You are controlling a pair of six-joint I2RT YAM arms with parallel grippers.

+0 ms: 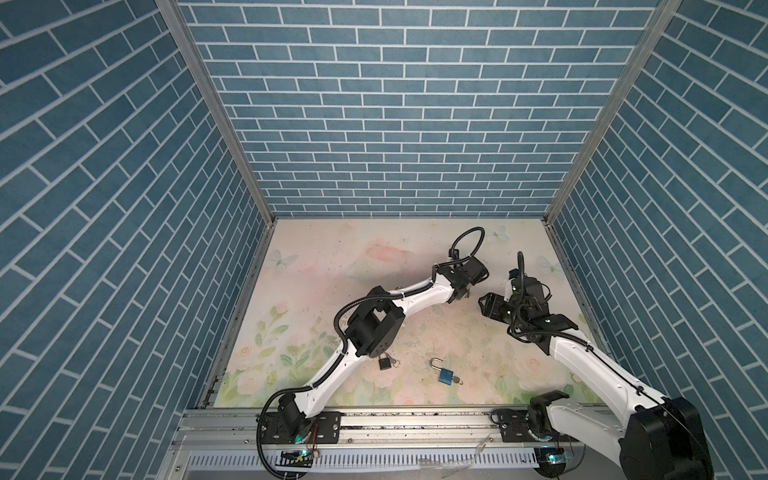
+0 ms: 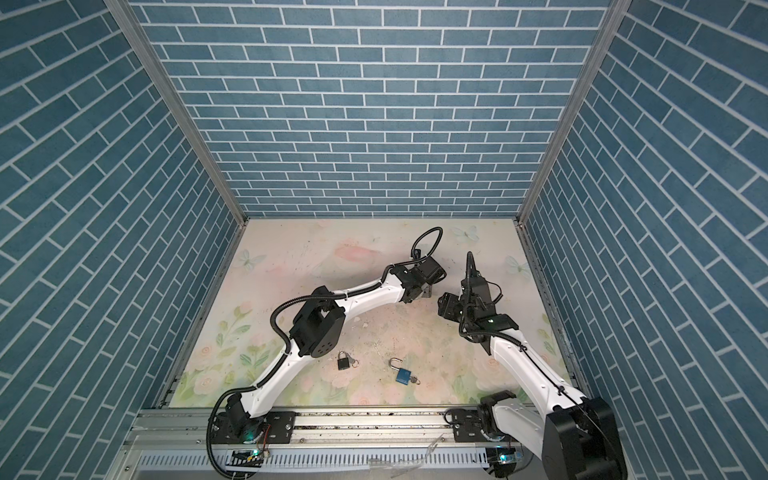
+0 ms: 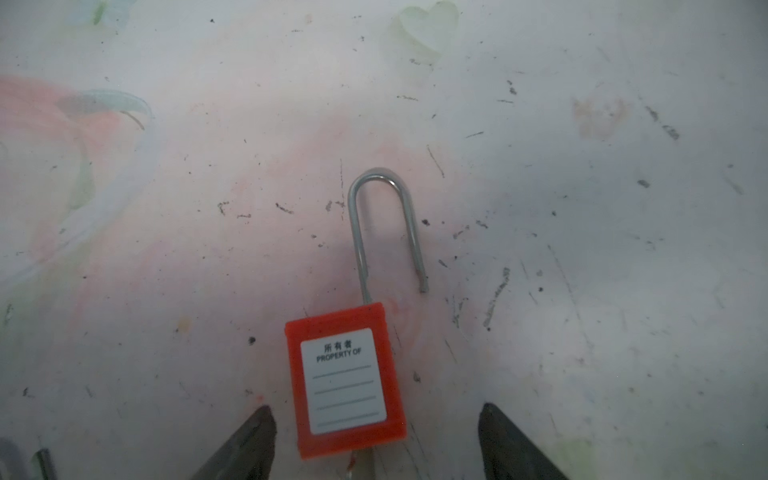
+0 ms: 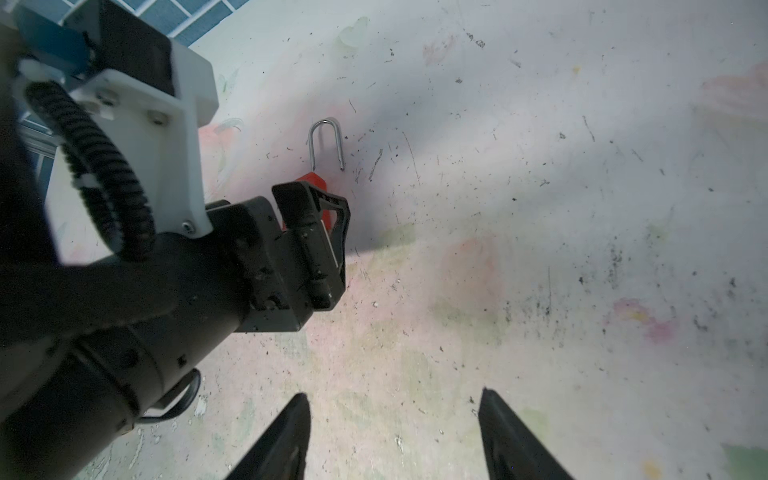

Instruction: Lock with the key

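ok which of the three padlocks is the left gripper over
The red padlock, lying flat between the open jaws of the left gripper. The black padlock and the blue padlock lie far off, near the front rail.

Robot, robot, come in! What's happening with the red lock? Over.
Left hand open, straddling red lock. Right hand open, empty. Shackle open. Blue lock, black lock well clear.

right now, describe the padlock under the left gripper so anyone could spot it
On the pale floral tabletop, a red plastic padlock lies flanked by the open left gripper. Unlike the blue padlock and black padlock nearer the front, it has a white label and long shackle.
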